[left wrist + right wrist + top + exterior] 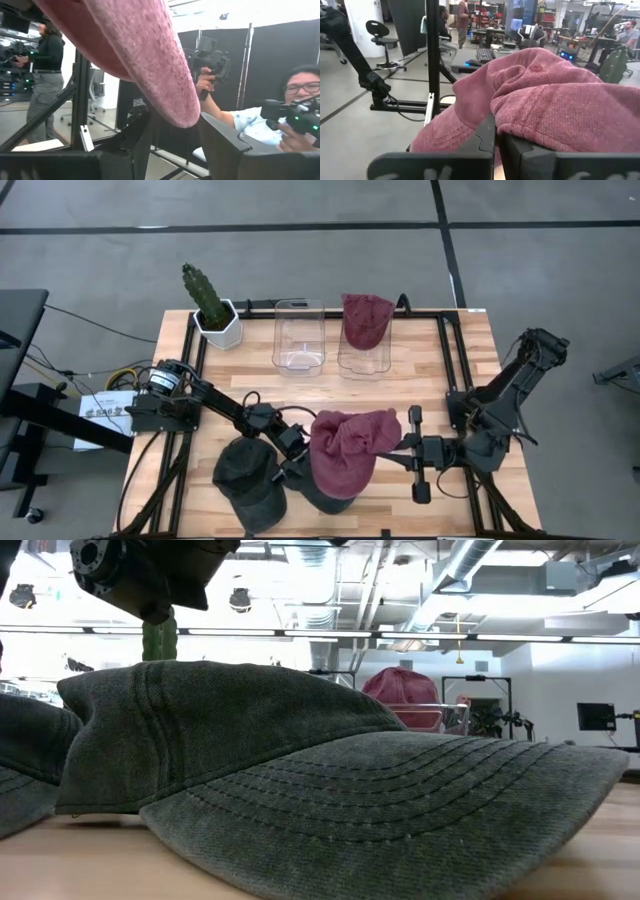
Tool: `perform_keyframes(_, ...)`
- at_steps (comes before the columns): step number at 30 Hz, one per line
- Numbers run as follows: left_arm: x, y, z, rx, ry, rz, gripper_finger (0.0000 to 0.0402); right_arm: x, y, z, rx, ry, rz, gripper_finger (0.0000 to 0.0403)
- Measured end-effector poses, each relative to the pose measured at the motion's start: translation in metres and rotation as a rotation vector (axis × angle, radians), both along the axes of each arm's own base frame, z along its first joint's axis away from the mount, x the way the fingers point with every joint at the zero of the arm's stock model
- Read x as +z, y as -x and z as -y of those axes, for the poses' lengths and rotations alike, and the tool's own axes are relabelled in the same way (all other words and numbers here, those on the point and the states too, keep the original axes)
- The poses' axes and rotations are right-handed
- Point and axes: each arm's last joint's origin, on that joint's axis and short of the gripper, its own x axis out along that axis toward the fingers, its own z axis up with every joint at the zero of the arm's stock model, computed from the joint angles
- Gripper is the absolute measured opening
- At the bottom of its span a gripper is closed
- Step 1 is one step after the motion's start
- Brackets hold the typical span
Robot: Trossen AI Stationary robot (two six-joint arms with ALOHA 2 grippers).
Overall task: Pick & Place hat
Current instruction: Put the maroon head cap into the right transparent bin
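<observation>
The right wrist view shows the fingers (496, 145) pinching the red hat (560, 100).

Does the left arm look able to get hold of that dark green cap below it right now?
No: the left pincer stands open too high above the dark green cap, whose top lies uncovered.

No legible text, brand, number or sign. A white label (103, 409) sits beside the counter's (470, 360) left edge at the left arm's base; its dark print is too small to read.
</observation>
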Motion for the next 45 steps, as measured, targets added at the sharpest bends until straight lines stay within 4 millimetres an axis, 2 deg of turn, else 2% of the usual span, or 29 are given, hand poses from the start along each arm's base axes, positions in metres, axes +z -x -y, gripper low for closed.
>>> perform_keyframes(23, 0.0, 0.0, 0.0, -0.008, -0.004, -0.002, 0.0156, 0.001, 0.025, -0.016, -0.076, 0.027, 0.02, 0.0)
perform_keyframes(45, 0.0, 0.0, 0.0, 0.009, -0.001, -0.001, 0.0156, 0.003, 0.023, -0.011, -0.105, 0.024, 0.021, 0.0)
